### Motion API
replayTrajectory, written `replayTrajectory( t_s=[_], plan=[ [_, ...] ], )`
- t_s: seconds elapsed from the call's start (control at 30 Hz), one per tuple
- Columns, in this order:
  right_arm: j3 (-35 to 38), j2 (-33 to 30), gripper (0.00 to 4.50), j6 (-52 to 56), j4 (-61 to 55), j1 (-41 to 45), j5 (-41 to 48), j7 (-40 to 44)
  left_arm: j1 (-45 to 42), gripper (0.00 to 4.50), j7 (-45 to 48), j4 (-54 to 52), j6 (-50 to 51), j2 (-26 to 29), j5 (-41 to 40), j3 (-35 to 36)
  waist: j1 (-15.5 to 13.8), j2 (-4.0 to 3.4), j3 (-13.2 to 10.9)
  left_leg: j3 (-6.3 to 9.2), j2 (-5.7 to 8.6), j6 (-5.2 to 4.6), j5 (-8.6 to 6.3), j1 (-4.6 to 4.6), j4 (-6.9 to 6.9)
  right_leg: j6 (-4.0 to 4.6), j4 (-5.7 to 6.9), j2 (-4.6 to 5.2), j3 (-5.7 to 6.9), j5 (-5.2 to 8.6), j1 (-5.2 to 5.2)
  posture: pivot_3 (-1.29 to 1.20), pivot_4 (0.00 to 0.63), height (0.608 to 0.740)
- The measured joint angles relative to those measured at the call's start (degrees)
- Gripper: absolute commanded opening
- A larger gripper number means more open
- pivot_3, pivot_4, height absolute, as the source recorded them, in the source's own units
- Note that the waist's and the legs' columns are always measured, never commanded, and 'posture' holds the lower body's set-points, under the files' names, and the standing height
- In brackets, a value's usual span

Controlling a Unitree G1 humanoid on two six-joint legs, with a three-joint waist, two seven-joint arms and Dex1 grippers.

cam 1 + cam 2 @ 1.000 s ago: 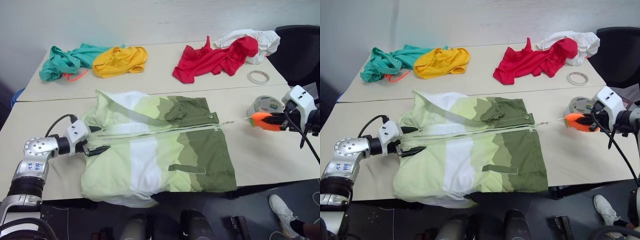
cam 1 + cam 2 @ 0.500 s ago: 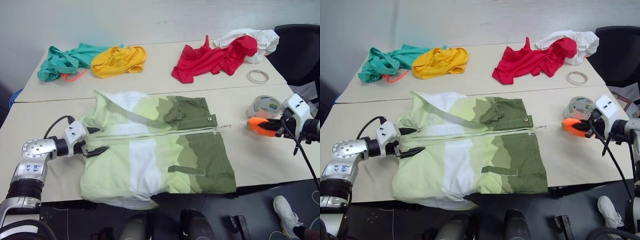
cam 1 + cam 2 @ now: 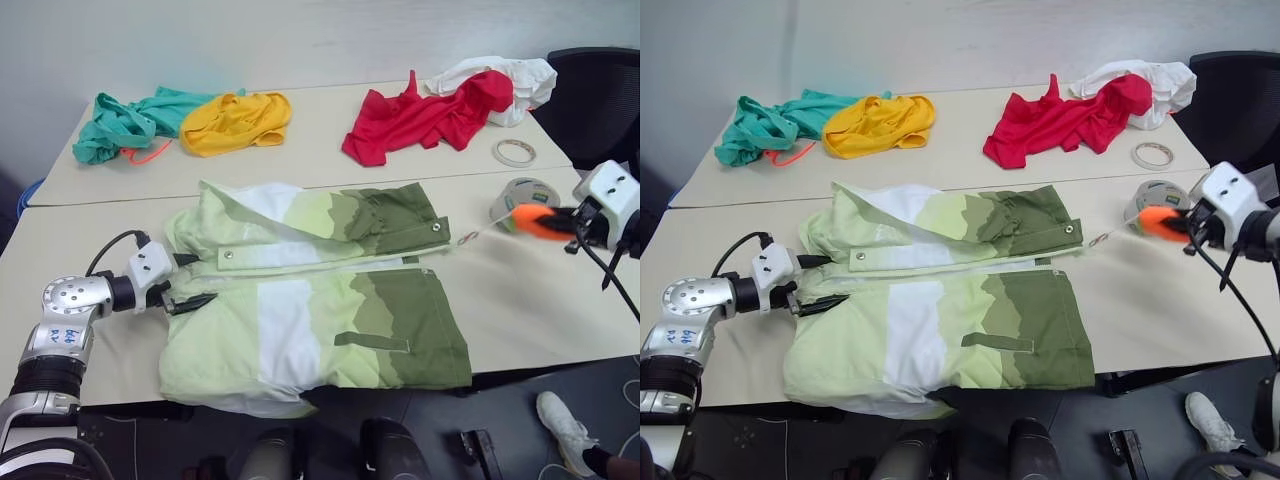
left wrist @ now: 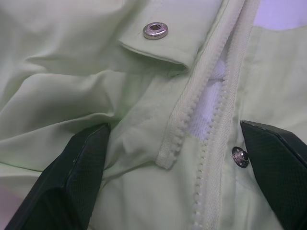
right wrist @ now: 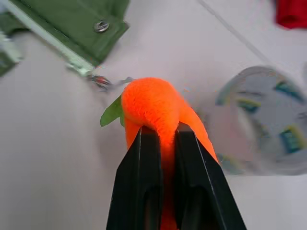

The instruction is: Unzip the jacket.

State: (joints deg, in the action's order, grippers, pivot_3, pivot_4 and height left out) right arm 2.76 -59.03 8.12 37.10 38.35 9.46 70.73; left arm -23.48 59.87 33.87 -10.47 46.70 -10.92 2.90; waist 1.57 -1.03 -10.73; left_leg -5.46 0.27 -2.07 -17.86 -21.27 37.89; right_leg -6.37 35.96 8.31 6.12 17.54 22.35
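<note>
Left arm (image 3: pixel 68 318) is mostly brushed silver metal with a white wrist block, a black cable looped over it, blue handwritten marks on one joint. Both grippers have black wedge-shaped fingers (image 4: pixel 79 167).

Head stereo pair angled down over the table (image 3: pixel 560 300); wrist cameras close along each hand's fingers.

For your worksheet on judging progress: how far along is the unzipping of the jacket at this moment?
Done: the jacket looks fully unzipped; its upper front panel has parted from the lower one, and separated zipper teeth show in the left wrist view. In hand: the right tool is shut on the orange zipper pull, stretched past the hem; the left tool straddles the collar end, open. Left: seemingly just releasing the pull.
</note>
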Motion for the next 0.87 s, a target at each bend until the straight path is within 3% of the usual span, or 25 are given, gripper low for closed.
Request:
replayTrajectory(
  t_s=[0.2, 0.33, 0.53, 0.67, 0.77, 0.87],
  plan=[
    [5.32, 0.06, 2.91, -2.26, -5.85, -7.87, 3.77, 1.72, 5.28, 4.50, 0.42, -7.15, 5.48, 0.66, -4.83, 4.73, 0.32, 0.27, -0.19, -0.10, -0.03, 0.00, -0.04, -0.08, -0.01, 0.00, -0.02, -0.01, 0.02, 0.00, 0.13, 0.00, 0.150, 0.740],
    [13.24, -0.03, 4.37, -7.69, -12.92, -13.85, 10.18, 6.64, 10.32, 4.50, 5.07, -15.32, 11.36, 6.30, -9.37, 9.24, 0.03, 0.58, -0.36, 0.00, -0.08, 0.00, -0.10, -0.20, -0.01, 0.00, -0.07, -0.04, 0.02, 0.00, 0.11, 0.00, 0.150, 0.740],
    [17.38, 1.58, 4.47, -7.38, -24.99, -13.75, 19.04, 8.69, 21.95, 4.50, 10.81, -23.92, 18.30, 12.08, -16.07, 20.81, 0.44, 0.59, -0.41, -0.01, -0.02, -0.11, -0.33, -0.15, 0.00, -0.02, -0.30, 0.11, -0.10, -0.01, 0.06, 0.00, 0.150, 0.740],
    [11.33, 8.20, 4.47, -4.17, -36.16, -19.27, 22.12, 9.03, 35.47, 4.50, 9.66, -28.44, 16.88, 7.67, -15.04, 25.21, 0.28, 1.11, -0.36, 0.04, -0.32, 0.18, -0.52, -0.08, -0.11, 0.27, -0.34, 0.04, 0.24, 0.14, 0.06, 0.00, 0.150, 0.740],
    [5.90, 12.90, 4.47, -4.38, -38.37, -24.30, 21.83, 9.20, 39.34, 4.50, 6.51, -32.53, 16.63, 4.68, -14.35, 26.53, -0.96, 1.20, -0.54, 0.09, -0.18, 0.07, -0.49, -0.28, -0.05, 0.27, -0.33, 0.17, 0.36, 0.14, 0.15, 0.00, 0.150, 0.740],
    [5.19, 14.26, 4.47, -8.54, -36.69, -26.13, 19.70, 9.48, 42.10, 4.50, 3.46, -38.34, 16.71, 1.92, -14.50, 28.81, -1.85, 1.15, -0.57, 0.08, -0.06, 0.02, -0.82, -0.25, 0.18, 0.11, -0.45, 0.28, 0.31, 0.05, -0.05, 0.00, 0.150, 0.740]
  ],
)
